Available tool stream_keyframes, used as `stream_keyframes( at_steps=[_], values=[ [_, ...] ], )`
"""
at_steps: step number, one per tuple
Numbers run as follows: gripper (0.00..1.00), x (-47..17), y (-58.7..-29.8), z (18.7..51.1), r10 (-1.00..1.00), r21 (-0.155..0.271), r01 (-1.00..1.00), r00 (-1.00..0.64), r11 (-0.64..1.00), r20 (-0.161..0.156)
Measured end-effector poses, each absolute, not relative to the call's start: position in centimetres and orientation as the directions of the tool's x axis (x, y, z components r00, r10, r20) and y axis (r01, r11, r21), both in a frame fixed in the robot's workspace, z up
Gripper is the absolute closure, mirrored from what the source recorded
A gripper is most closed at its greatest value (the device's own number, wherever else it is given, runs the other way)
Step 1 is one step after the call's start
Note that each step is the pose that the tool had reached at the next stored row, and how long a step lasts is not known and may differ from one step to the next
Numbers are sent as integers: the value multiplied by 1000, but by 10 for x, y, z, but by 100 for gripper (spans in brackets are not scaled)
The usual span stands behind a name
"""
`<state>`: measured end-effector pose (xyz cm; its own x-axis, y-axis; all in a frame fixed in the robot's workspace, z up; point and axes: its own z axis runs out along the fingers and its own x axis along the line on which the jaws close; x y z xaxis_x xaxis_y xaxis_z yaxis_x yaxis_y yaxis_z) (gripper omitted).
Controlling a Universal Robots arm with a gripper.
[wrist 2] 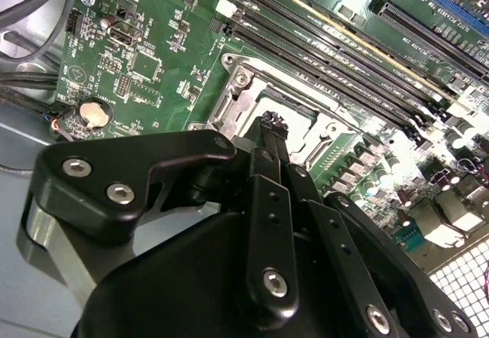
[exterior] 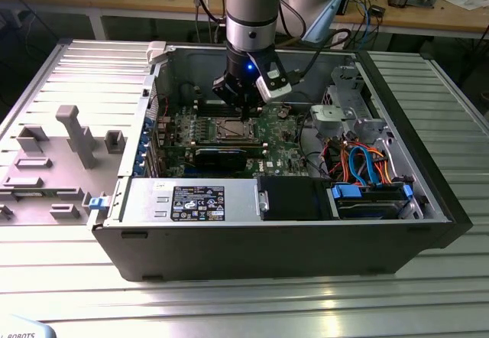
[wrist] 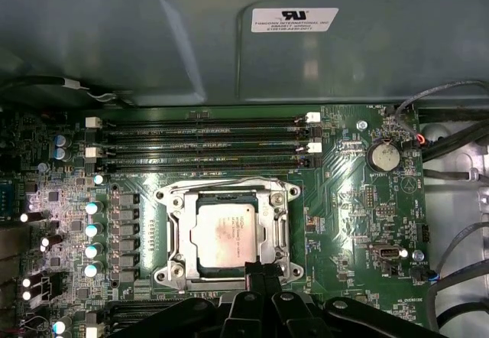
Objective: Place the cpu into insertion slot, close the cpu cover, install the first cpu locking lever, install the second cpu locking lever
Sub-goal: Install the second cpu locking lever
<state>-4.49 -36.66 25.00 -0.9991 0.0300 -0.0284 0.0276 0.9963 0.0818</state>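
The cpu [wrist: 223, 233], a silver-grey square, lies in the insertion slot [wrist: 170, 273] on the green board. The cpu cover [wrist: 178, 227], a silver frame, lies flat around it. A thin wire lever [wrist: 229, 181] runs along the socket edge nearest the memory slots. My gripper [wrist: 260, 268] hangs low over the socket's opposite edge, its black fingers pressed together with nothing visible between them. In the second wrist view the gripper [wrist 2: 272, 120] hides most of the socket, and the cover's frame [wrist 2: 246, 86] shows beside the tips. In the exterior view the gripper [exterior: 246, 113] stands just above the slot [exterior: 231, 130].
Long memory slots [wrist: 199, 143] run beside the socket, and a coin battery [wrist: 384, 155] sits on the board. The case wall [wrist: 191, 40] rises behind them. A black card [exterior: 221, 154], a power supply [exterior: 191, 200] and cable bundles [exterior: 359, 162] fill the case.
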Motion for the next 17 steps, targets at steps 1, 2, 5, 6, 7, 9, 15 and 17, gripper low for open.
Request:
stream_keyframes(
  at_steps=[1,2,5,6,7,9,15,17],
  values=[
    [89,-45,-367,250,30,82,28,-999,996,-28],
    [89,-45,-367,250,30,82,28,-999,996,-28],
    [89,-45,-367,250,30,82,28,-999,996,-28],
    [89,-45,-367,250,30,82,28,-999,996,-28],
    [89,-45,-367,250,30,82,28,-999,996,-28],
    [89,-45,-368,250,30,82,28,-999,996,-28],
    [89,-45,-368,250,30,82,28,-999,996,-28],
    [89,-45,-368,250,30,82,28,-999,996,-28]
  ],
)
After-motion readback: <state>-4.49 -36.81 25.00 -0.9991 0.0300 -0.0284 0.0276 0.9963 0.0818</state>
